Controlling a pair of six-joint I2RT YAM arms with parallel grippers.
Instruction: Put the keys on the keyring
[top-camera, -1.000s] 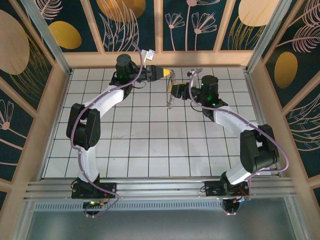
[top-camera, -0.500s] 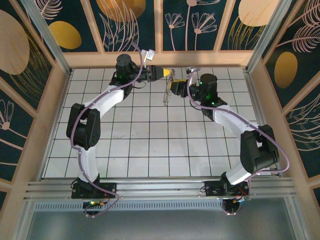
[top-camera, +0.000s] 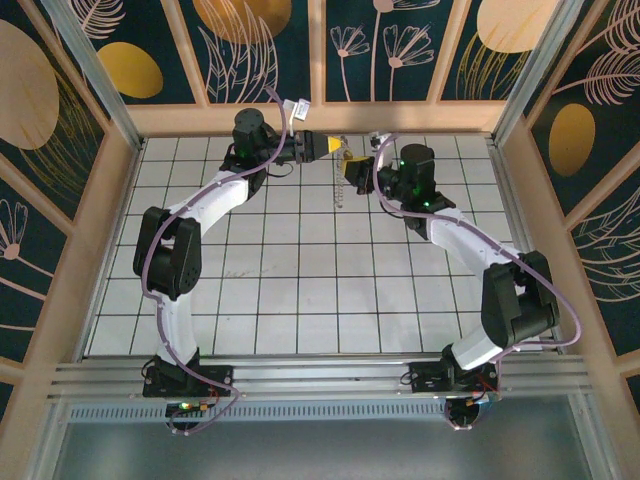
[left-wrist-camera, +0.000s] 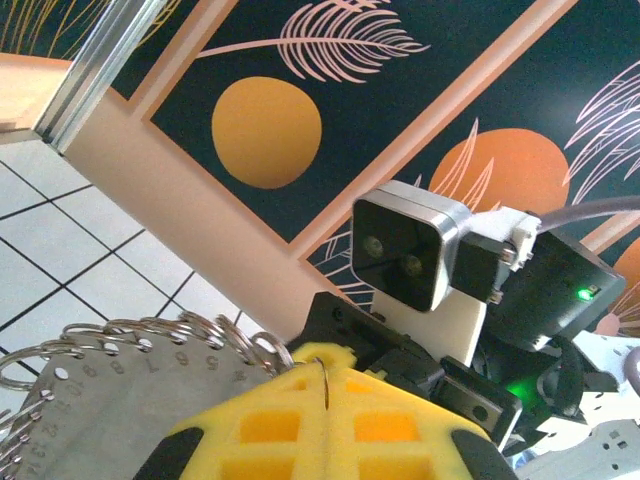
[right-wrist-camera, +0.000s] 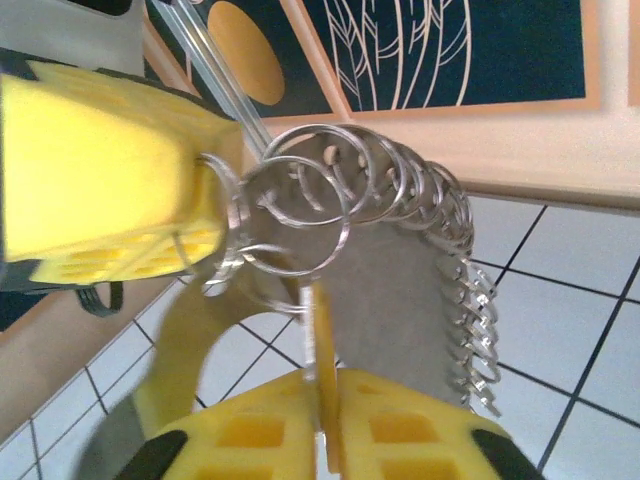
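Observation:
My left gripper (top-camera: 330, 147) is raised near the back wall, shut on a thin silver split ring, the keyring (left-wrist-camera: 328, 382), pinched between its yellow fingers (left-wrist-camera: 270, 420). That ring (right-wrist-camera: 222, 215) hangs with several others on a grey numbered plate (right-wrist-camera: 400, 290) (top-camera: 340, 190), which dangles below the left gripper. My right gripper (top-camera: 351, 168) sits just right of it, shut on the key (right-wrist-camera: 322, 330). The key is seen edge-on, a flat yellow and silver strip rising from the fingers to touch the rings. The left gripper's yellow fingers (right-wrist-camera: 100, 170) show in the right wrist view.
The white tiled floor (top-camera: 300, 280) lies below both arms. A wooden rail (top-camera: 320, 117) and dark patterned panels close the back, with wooden walls on both sides. The right arm's wrist camera (left-wrist-camera: 405, 250) sits close in front of the left gripper.
My right gripper has closed and moved slightly up. The hanging plate has swung and now looks shorter. The left gripper has stayed in place.

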